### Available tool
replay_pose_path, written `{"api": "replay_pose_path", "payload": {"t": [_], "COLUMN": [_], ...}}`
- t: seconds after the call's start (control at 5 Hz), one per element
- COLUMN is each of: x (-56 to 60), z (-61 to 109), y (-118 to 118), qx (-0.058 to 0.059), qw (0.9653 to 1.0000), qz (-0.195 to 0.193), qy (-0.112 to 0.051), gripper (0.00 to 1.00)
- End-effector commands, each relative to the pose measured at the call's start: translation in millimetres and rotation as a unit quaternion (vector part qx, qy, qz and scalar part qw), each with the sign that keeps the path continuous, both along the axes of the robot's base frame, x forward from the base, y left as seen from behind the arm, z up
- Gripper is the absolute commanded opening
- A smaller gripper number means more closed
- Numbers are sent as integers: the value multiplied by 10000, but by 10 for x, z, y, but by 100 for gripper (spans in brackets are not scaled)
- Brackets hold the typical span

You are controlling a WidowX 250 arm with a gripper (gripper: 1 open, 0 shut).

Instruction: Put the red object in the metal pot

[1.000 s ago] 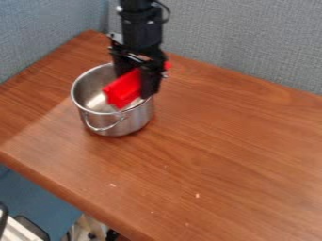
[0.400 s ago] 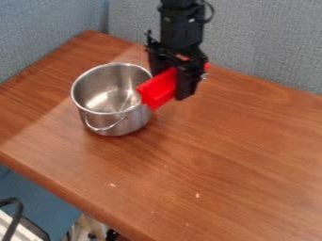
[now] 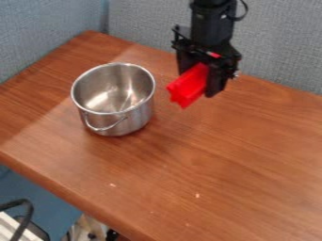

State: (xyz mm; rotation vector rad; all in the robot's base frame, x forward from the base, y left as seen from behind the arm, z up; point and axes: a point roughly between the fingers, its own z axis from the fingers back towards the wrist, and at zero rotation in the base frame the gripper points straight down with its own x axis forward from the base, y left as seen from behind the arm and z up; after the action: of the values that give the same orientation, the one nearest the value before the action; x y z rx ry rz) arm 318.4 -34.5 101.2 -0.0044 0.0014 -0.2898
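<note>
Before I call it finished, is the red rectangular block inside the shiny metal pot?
No, the block is beside the pot, in the gripper.

Quick light note from my feed: even, moderately bright indoor light, pale shine on the pot (image 3: 113, 99), soft sheen across the wood table (image 3: 208, 165), darker floor at lower left, low-res and slightly soft all over, black gripper (image 3: 208, 47) losing detail.

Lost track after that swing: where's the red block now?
In the camera view, the red block is right of the pot, held in the claw, not over the pot.
</note>
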Motion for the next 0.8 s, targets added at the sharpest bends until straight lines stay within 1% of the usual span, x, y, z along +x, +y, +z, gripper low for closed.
{"api": "replay_pose_path", "payload": {"t": [0.0,0.2,0.4,0.6], "x": [123,212,235,237], "z": [87,1,-42,-66], "y": [188,301,370,398], "qx": [-9,-4,-41,-74], "qw": [9987,9972,9956,9949], "qz": [437,674,888,970], "qy": [-277,-317,-306,-281], "gripper": [0,0,0,0]}}
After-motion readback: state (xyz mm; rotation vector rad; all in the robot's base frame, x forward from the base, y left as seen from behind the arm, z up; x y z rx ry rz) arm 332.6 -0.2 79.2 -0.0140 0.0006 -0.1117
